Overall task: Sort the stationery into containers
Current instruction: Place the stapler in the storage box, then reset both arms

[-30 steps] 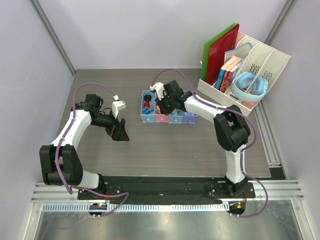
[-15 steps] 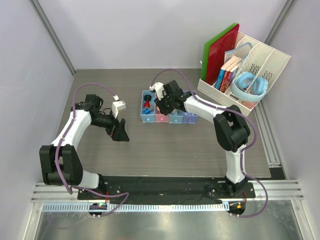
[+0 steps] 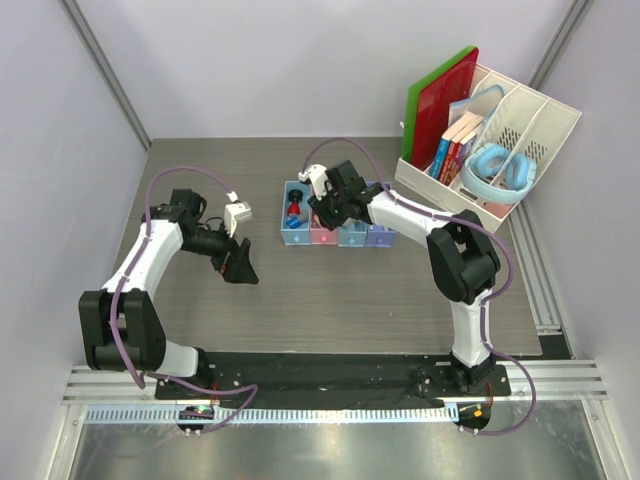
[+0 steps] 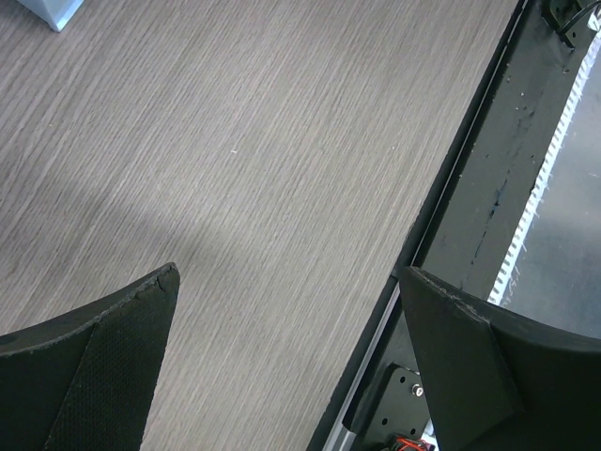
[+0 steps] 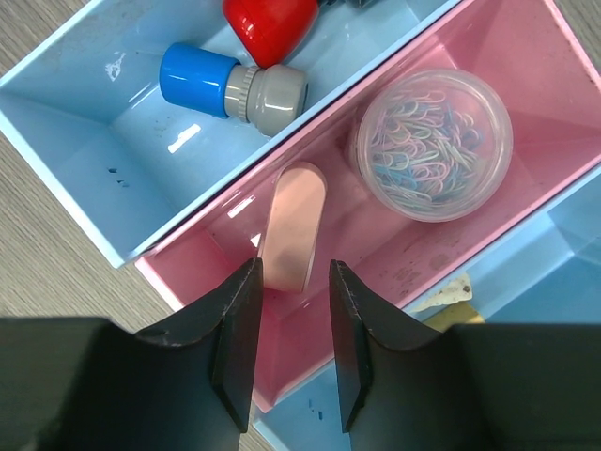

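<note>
Honestly, your right claw point(image 5: 291, 282) straddles the pink piece point(image 5: 294, 221) in the pink tray point(image 5: 554, 103); can't tell if it's pinching. Lift too soon and it could ride out. Your left claw point(image 4: 288, 272) is spread.

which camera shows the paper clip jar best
The right wrist view: the paper clip jar sits in full view in the pink tray. In the top view the right arm covers it; the left wrist view misses it.
</note>
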Robot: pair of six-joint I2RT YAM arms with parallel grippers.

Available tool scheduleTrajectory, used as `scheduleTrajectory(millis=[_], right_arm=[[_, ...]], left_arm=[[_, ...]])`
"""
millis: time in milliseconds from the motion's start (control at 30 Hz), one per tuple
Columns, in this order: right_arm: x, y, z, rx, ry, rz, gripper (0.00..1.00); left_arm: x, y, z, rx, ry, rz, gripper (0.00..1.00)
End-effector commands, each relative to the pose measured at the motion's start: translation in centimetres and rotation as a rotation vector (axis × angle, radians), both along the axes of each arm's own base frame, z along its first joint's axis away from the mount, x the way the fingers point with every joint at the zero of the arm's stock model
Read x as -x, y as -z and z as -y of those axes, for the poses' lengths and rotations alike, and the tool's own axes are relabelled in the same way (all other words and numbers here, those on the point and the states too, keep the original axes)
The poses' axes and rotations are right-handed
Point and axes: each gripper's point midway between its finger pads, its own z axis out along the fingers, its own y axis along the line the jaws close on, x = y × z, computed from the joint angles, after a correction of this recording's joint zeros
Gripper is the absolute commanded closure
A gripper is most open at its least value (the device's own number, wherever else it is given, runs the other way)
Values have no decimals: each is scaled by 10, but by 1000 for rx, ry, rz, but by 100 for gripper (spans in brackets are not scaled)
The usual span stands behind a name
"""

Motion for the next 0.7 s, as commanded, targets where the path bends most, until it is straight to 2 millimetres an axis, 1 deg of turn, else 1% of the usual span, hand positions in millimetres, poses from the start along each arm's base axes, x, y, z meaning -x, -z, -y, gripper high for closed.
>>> scheduleTrajectory(millis=[0, 67, 100, 133, 200, 233, 300, 333, 367, 400, 433, 467, 500, 533, 567, 600, 633, 667], right_arm=[[-16, -41, -6, -32, 14, 101, 61], [-18, -57, -5, -35, 23, 129, 61], [-19, -70, -4, -46, 26, 151, 61], [-20, -80, -2, -50, 30, 164, 61], [-21, -95, 0, -53, 47, 191, 61], [-20, -109, 3, -60, 53, 208, 61], [-21, -125, 8, -60, 74, 236, 61], [-19, -140, 11, -69, 80, 258, 60], [-17, -146, 12, -75, 80, 265, 57], [-21, -155, 22, -54, 124, 298, 53], [-17, -170, 28, -58, 139, 321, 44], [-16, -177, 33, -53, 159, 335, 26], [-15, -186, 42, -39, 188, 353, 19], [-12, -191, 50, -19, 210, 359, 13], [-7, -205, 58, -24, 230, 383, 4], [-3, -206, 70, 4, 256, 385, 0], [7, -222, 78, -10, 262, 410, 0], [13, -226, 84, -7, 264, 414, 0]], left_arm=[[-5, -9, 3, 33, -10, 28, 0], [-7, -10, 3, 35, -21, 26, 0], [-10, -9, 3, 36, -23, 34, 0], [-11, -10, 3, 35, -28, 35, 0], [-16, -11, 3, 35, -39, 43, 0], [-18, -12, 3, 36, -43, 44, 0], [-23, -16, 4, 40, -58, 54, 0], [-25, -17, 3, 39, -65, 62, 0], [-30, -20, -4, 39, -98, 77, 0], [-35, -22, -4, 37, -107, 100, 0], [-38, -24, -5, 35, -129, 99, 0], [-40, -26, -7, 24, -147, 110, 0], [-49, -28, -10, 13, -167, 144, 0], [-53, -28, -12, 7, -207, 133, 0], [-57, -30, -16, -5, -230, 152, 0], [-63, -31, -18, -5, -246, 174, 0], [-65, -33, -19, -1, -272, 169, 0], [-74, -36, -26, -5, -308, 199, 0]])
